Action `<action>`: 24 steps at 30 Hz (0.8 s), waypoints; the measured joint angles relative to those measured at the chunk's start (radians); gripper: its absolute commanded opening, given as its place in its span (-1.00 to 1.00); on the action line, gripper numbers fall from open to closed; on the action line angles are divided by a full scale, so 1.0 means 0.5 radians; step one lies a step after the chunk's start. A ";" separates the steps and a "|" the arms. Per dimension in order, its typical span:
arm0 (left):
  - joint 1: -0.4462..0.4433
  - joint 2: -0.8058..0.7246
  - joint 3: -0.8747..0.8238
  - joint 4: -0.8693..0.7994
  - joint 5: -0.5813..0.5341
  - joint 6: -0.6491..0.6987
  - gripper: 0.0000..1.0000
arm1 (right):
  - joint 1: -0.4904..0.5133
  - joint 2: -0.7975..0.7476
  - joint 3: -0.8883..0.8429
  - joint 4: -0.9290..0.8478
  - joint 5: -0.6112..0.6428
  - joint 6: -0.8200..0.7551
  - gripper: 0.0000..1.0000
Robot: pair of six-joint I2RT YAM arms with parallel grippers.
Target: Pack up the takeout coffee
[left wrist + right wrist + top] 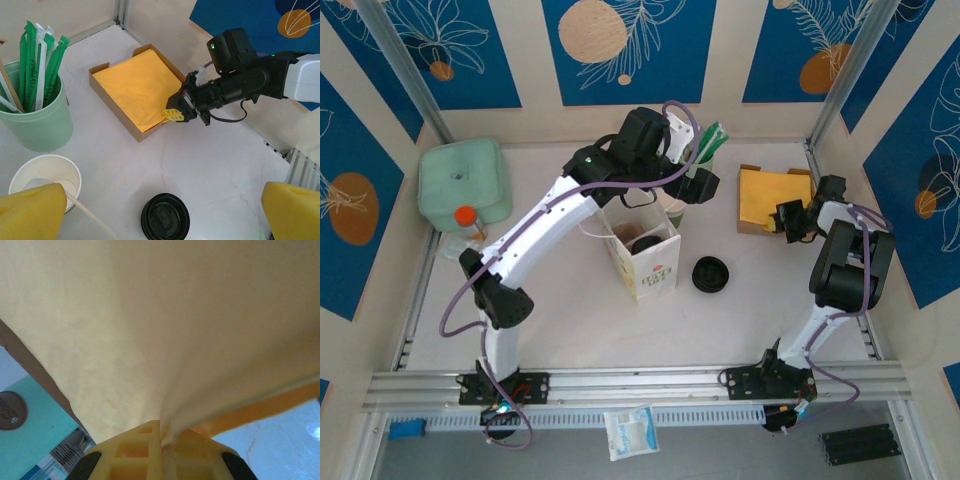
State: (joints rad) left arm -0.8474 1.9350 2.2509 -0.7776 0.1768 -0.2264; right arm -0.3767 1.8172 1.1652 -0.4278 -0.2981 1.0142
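Observation:
Inside the open white paper bag (pixel 650 268), a round dark top (pixel 643 243) shows; it looks like the takeout coffee's black lid. A lidless white paper cup (pixel 46 176) stands beside the bag. A loose black lid (pixel 165 218) lies on the table. My left gripper (pixel 161 202) hangs open high above the table, its yellow fingertips (pixel 33 214) wide apart; from above, the left gripper (pixel 686 193) is behind the bag. My right gripper (pixel 162 440) is shut on a corner of the top yellow sheet (pixel 137 85) in the cardboard tray (pixel 116 111).
A mint-green cup of wrapped straws (pixel 36 122) stands left of the tray. At the back left, a pale green container (pixel 465 180) sits with an orange-capped bottle (pixel 470 220) beside it. Walls close the back and sides.

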 measured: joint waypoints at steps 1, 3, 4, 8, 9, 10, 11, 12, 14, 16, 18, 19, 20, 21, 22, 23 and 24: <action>0.000 0.000 -0.001 -0.001 0.000 0.000 0.99 | -0.004 -0.014 0.000 -0.005 -0.005 -0.001 -1.00; 0.000 0.000 0.000 0.000 0.000 -0.001 0.99 | -0.008 -0.062 0.004 -0.013 -0.007 -0.001 -1.00; 0.000 0.000 0.000 -0.001 0.000 -0.001 0.99 | -0.009 -0.096 0.012 -0.021 -0.009 -0.002 -1.00; 0.000 0.000 0.000 -0.001 -0.001 -0.001 0.99 | -0.011 -0.258 0.104 -0.040 -0.012 -0.017 -1.00; 0.000 0.000 0.000 -0.001 -0.001 -0.001 0.99 | -0.011 -0.289 0.127 -0.044 -0.012 -0.023 -1.00; 0.000 0.000 0.000 -0.001 -0.001 -0.001 0.99 | -0.011 -0.327 0.155 -0.049 -0.014 -0.026 -1.00; 0.000 0.000 0.000 -0.001 -0.001 -0.001 0.99 | -0.011 -0.361 0.179 -0.051 -0.019 -0.030 -1.00; 0.000 0.000 0.000 -0.001 -0.002 -0.001 0.99 | -0.011 -0.391 0.195 -0.054 -0.022 -0.032 -1.00; 0.000 0.000 0.000 -0.001 -0.002 -0.001 0.99 | -0.011 -0.454 0.211 -0.065 -0.035 -0.039 -1.00; 0.000 0.000 0.000 -0.001 -0.002 -0.001 0.99 | -0.010 -0.509 0.221 -0.083 -0.042 -0.040 -1.00; 0.000 0.000 0.000 -0.001 -0.002 -0.002 0.99 | -0.010 -0.560 0.229 -0.108 -0.043 -0.046 -1.00; 0.000 0.000 0.000 -0.001 -0.002 -0.003 0.99 | -0.008 -0.591 0.235 -0.125 -0.049 -0.047 -1.00; 0.000 0.000 0.000 -0.001 -0.002 -0.005 0.99 | -0.006 -0.623 0.243 -0.143 -0.050 -0.047 -1.00; 0.000 0.000 0.000 -0.001 -0.003 -0.005 0.99 | -0.006 -0.649 0.251 -0.158 -0.056 -0.052 -1.00; 0.000 0.000 0.000 -0.001 -0.003 -0.006 0.99 | -0.005 -0.683 0.259 -0.172 -0.060 -0.054 -1.00; 0.000 -0.001 0.000 -0.002 -0.008 -0.005 0.99 | -0.004 -0.727 0.266 -0.184 -0.072 -0.055 -1.00; 0.000 -0.001 0.000 -0.002 -0.011 -0.006 0.99 | -0.001 -0.760 0.275 -0.201 -0.079 -0.055 -1.00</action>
State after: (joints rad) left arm -0.8474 1.9347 2.2509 -0.7784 0.1711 -0.2295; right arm -0.3771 1.4372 1.3025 -0.5285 -0.3378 0.9867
